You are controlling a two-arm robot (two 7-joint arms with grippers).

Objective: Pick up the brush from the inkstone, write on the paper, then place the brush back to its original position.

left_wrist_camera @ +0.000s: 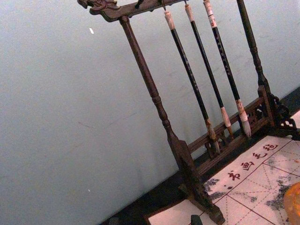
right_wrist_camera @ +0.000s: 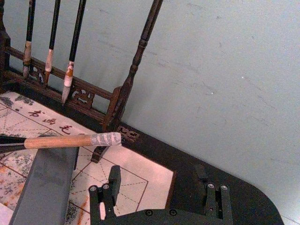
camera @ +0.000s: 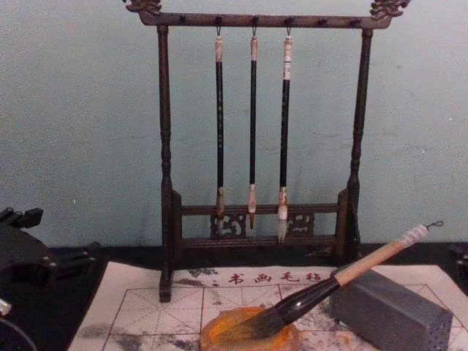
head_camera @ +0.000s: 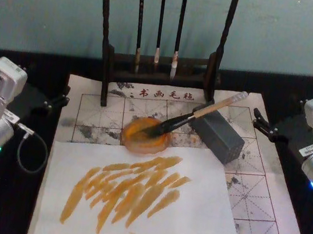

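Head view: brush point(head_camera: 194, 117) slants from inkstone point(head_camera: 136, 138), tip near-left, cap far-right over grey block point(head_camera: 223, 136). Right tool point(head_camera: 258, 121) sits right, apparently open and empty. Left tool point(head_camera: 59, 101) sits left; I cannot tell its state.

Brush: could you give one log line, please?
brush tip in inkstone, handle on block; left end effector parked left; right end effector parked right

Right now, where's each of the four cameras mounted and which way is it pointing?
Head: high up, looking down on the paper, brush and inkstone; left gripper and right gripper at the sides.
Chest: low, looking forward at the rack; left gripper at its left edge.
Left wrist: angled up at the rack and wall.
Right wrist: faces the wall past the grey block; own fingers in front, apart.
Shared: head and chest both show the brush tip on the inkstone.
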